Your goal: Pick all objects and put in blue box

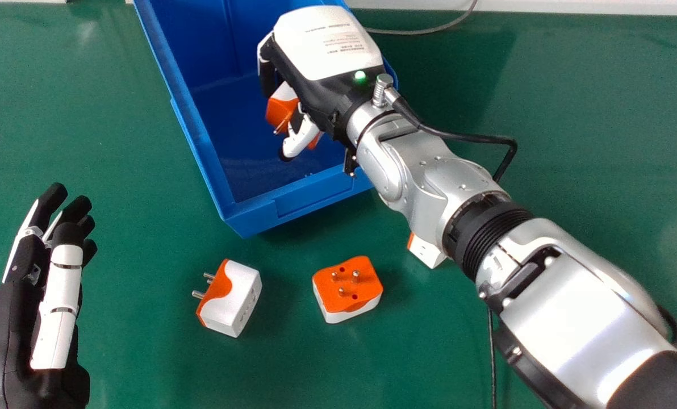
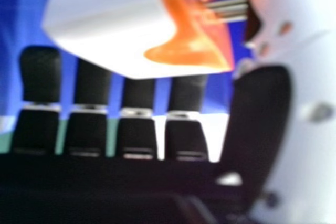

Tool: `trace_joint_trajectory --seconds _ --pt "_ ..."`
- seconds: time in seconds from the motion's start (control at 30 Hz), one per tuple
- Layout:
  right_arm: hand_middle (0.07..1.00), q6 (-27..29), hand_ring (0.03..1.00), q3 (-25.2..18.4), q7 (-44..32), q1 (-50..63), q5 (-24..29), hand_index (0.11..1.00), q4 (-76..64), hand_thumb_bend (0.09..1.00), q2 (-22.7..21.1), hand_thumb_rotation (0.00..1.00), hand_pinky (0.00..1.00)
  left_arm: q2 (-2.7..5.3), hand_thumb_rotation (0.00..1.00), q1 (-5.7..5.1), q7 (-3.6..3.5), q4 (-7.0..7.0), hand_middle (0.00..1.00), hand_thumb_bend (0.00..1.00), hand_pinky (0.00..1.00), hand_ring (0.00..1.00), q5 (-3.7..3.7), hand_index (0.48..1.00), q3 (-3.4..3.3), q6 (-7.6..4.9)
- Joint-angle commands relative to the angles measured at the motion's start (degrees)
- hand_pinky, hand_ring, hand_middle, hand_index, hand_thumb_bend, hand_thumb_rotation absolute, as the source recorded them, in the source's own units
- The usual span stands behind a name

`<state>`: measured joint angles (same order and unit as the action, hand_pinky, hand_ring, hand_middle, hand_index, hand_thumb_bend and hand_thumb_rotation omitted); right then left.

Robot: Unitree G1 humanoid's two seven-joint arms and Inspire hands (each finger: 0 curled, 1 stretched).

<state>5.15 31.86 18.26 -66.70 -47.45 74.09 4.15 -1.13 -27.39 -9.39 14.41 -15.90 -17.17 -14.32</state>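
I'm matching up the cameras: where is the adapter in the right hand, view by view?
Head view: the adapter is upper middle, in the right hand, over the blue box.
Right hand view: the adapter is in front of the fingers, beside the thumb.
Shared landmark: the blue box.
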Motion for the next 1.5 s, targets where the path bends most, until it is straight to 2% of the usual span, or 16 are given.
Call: trace_joint_trajectory --seconds 0.0,0.1,0.2,0.33,0.37,0.47,0.57,0.67,0.87,1.0,1.07,1.1,1.17,1.2,1.3,1.47 --pt "0.528 0.43 0.425 0.28 0.62 -1.86 0.86 0.511 -0.5 0.495 -0.49 0.0 0.33 -0.23 0.68 -0.11 -0.89 -0.06 0.88 0.43 0.93 0.9 -0.94 0.892 -0.14 -1.73" --pt "0.528 0.61 0.426 0.84 0.28 -1.47 0.51 0.511 -0.58 0.495 -0.88 0.0 0.33 -0.21 0.68 0.27 -1.67 -0.94 0.88 0.42 0.93 0.91 -1.35 0.896 -0.2 -2.31" --pt "0.527 0.43 0.426 1.03 0.97 -0.85 0.68 0.511 -0.74 0.495 -0.8 0.0 0.32 -0.1 0.68 0.08 -1.42 -0.44 0.89 0.42 0.94 0.91 -1.41 0.899 -0.22 -1.84" --pt "0.524 0.53 0.425 1.37 1.79 -0.16 0.63 0.512 -0.77 0.495 -0.67 0.0 0.32 -0.12 0.68 -0.4 -0.74 0.34 0.89 0.41 0.94 0.91 -0.67 0.9 -0.26 -1.17" --pt "0.524 0.71 0.425 1.45 1.98 0.08 0.63 0.512 -0.82 0.495 -0.67 0.0 0.32 -0.12 0.68 -0.42 -0.79 0.35 0.89 0.41 0.94 0.91 -0.75 0.9 -0.22 -1.21" --pt "0.522 0.69 0.425 0.63 0.75 0.64 1.83 0.514 -0.87 0.495 -0.34 0.0 0.32 -0.22 0.68 -0.21 -1.69 -0.08 0.89 0.42 0.94 0.91 -1.86 0.902 -0.05 -2.03" --pt "0.522 0.77 0.426 0.42 0.1 0.99 2.63 0.517 -0.93 0.495 -0.25 0.0 0.32 -0.13 0.68 -0.07 -1.78 0.25 0.89 0.42 0.95 0.91 -2.31 0.906 -0.02 -1.82" --pt "0.526 0.98 0.431 0.8 0.21 1.27 3.01 0.515 -0.88 0.495 -0.42 0.0 0.32 -0.27 0.67 -0.02 -1.51 0.45 0.89 0.41 0.95 0.91 -1.87 0.903 0.0 -1.68" --pt "0.52 -1.92 0.432 1.81 -2.56 0.98 2.43 0.521 -0.46 0.495 -0.06 0.0 0.32 -0.15 0.67 -0.05 -1.54 0.87 0.89 0.4 0.95 0.91 -2.33 0.902 0.21 -1.23" --pt "0.52 -3.55 0.432 3.37 -1.23 1.22 1.22 0.523 -0.6 0.494 -0.08 0.0 0.32 -0.09 0.66 -0.15 -1.38 1.29 0.89 0.41 0.95 0.91 -2.06 0.902 0.39 -1.22" --pt "0.514 -3.45 0.432 3.53 -1.52 1.47 1.5 0.531 -0.8 0.494 -0.37 0.0 0.32 -0.04 0.66 -0.17 -0.97 1.65 0.89 0.41 0.95 0.91 -1.94 0.901 0.53 -0.51" --pt "0.524 -3.32 0.437 3.55 -1.53 1.59 1.7 0.567 -0.88 0.494 -0.5 0.0 0.32 0.0 0.66 -0.16 -0.75 1.78 0.89 0.41 0.95 0.91 -1.85 0.9 0.61 -0.21" --pt "0.635 -3.21 0.544 3.83 -2.04 1.74 1.78 0.662 -0.94 0.572 -0.84 0.03 0.42 -0.04 0.66 0.17 -0.58 1.31 0.88 0.41 0.96 0.91 -1.14 0.897 0.73 -0.78" --pt "0.635 -3.11 0.544 4.01 -2.08 1.84 1.75 0.662 -0.94 0.572 -0.99 0.03 0.42 -0.16 0.66 0.28 -0.58 1.11 0.88 0.41 0.96 0.91 -0.87 0.897 0.79 -0.99" --pt "0.772 -3.3 0.678 4.84 -1.97 1.94 1.32 0.788 -0.97 0.62 -1.17 0.13 0.54 -0.55 0.66 0.27 -0.56 1.31 0.88 0.41 0.95 0.91 -0.3 0.898 0.96 -0.91" --pt "0.9 -3.16 0.798 5.92 -0.33 1.82 0.68 0.898 -1.48 0.635 -0.89 0.25 0.66 -0.64 0.66 0.4 -0.94 1.27 0.88 0.42 0.93 0.91 -0.3 0.907 1.07 -1.11"
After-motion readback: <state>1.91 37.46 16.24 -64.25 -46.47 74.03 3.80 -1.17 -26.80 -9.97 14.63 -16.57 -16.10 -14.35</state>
